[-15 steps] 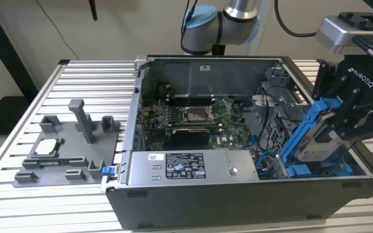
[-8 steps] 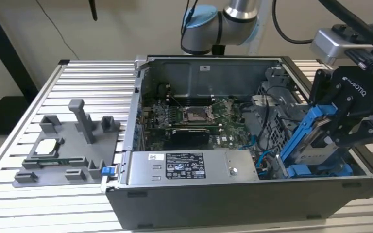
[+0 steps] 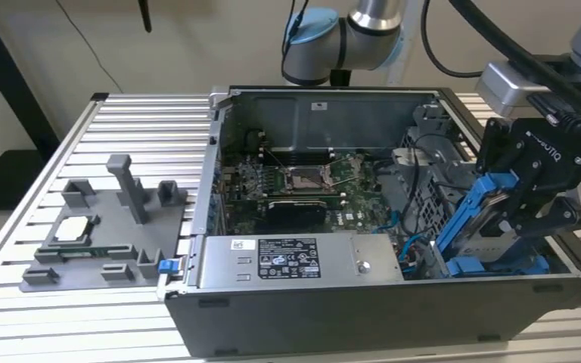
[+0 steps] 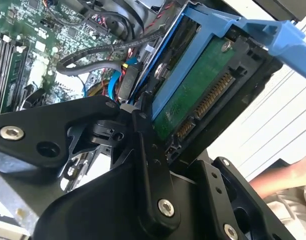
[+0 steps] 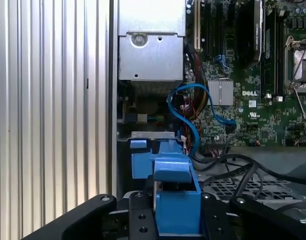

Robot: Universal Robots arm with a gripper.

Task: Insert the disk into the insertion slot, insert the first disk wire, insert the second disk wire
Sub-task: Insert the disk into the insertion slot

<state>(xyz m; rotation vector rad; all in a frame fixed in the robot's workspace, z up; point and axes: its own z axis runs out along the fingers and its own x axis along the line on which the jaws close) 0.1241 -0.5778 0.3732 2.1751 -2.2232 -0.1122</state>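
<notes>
Robotics lab bench: ribbed aluminium tabletop, open computer case (side panel off), grey fixture tray.

the disk, a silver-grey drive in a bright blue carrier, stands steeply tilted in the gripper at the exterior view's right end of the case, its green board and gold connector pins exposed. its lower end meets the insertion slot, a dark cage bay with blue rails.

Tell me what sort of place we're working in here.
Most likely a robotics lab bench for PC assembly trials: an open desktop computer case sits on a slatted aluminium table, a grey parts fixture lies beside it, and the gripper holds the disk at the case.
</notes>
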